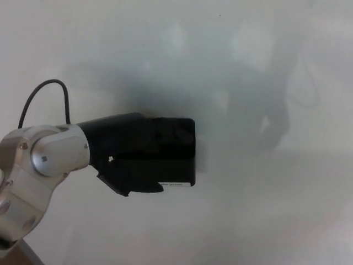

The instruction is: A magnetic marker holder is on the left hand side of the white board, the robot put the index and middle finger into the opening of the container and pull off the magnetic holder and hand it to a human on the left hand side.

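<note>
A black box-shaped magnetic marker holder (pixel 175 152) sits flat on the whiteboard (pixel 248 66), a white label strip along its bottom edge. My left hand (pixel 129 157) comes in from the left and lies over the holder's left half. Its upper fingers reach over the holder's top edge and the thumb wraps under the bottom edge, so the hand is shut on the holder. The opening of the holder is hidden by the fingers. My right hand does not show.
My silver left wrist joint (pixel 47 157) and forearm fill the lower left, with a black cable (pixel 47 88) looping above it. A dim reflection shows on the whiteboard at the upper right. A brown strip shows at the bottom left corner.
</note>
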